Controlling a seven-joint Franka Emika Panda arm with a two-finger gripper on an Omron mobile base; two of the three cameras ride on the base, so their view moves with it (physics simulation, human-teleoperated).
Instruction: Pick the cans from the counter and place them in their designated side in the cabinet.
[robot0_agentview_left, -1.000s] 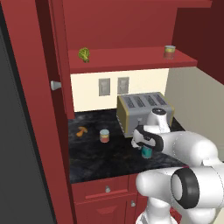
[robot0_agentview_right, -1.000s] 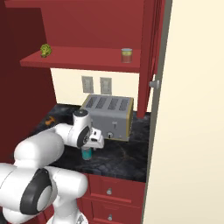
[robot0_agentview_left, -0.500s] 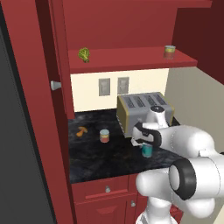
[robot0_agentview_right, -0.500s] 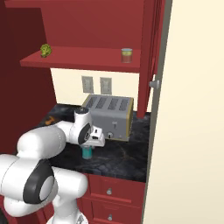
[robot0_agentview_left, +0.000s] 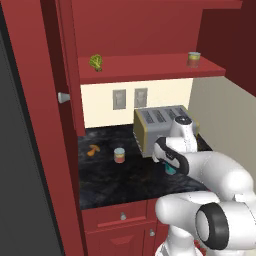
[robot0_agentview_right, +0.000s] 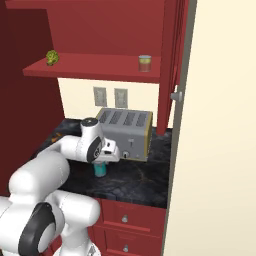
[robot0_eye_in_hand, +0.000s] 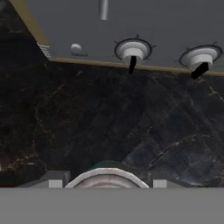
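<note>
A teal-labelled can (robot0_agentview_left: 170, 170) (robot0_agentview_right: 100, 171) is held just above the black counter (robot0_agentview_left: 125, 182) in front of the toaster. My gripper (robot0_agentview_left: 168, 164) (robot0_agentview_right: 102, 161) (robot0_eye_in_hand: 107, 183) reaches down over it and is shut on it. In the hand view the can's silvery top (robot0_eye_in_hand: 107, 180) sits between the two fingertips (robot0_eye_in_hand: 55, 183). A red-and-yellow can (robot0_agentview_left: 119, 155) stands free on the counter, to the left. Another can (robot0_agentview_left: 193, 59) (robot0_agentview_right: 144, 63) rests at the right end of the cabinet shelf (robot0_agentview_left: 150, 67) (robot0_agentview_right: 95, 70).
A grey toaster (robot0_agentview_left: 156, 126) (robot0_agentview_right: 125, 131) (robot0_eye_in_hand: 131, 26) stands right behind the gripper. A small orange item (robot0_agentview_left: 93, 149) lies at the counter's left. A green leafy lump (robot0_agentview_left: 96, 61) (robot0_agentview_right: 51, 57) sits on the shelf's left. Red cabinet doors (robot0_agentview_left: 55, 110) (robot0_agentview_right: 172, 65) hang open at the sides.
The gripper's fingers have closed on the teal can. The arm has shifted only slightly and the other things have not moved.
</note>
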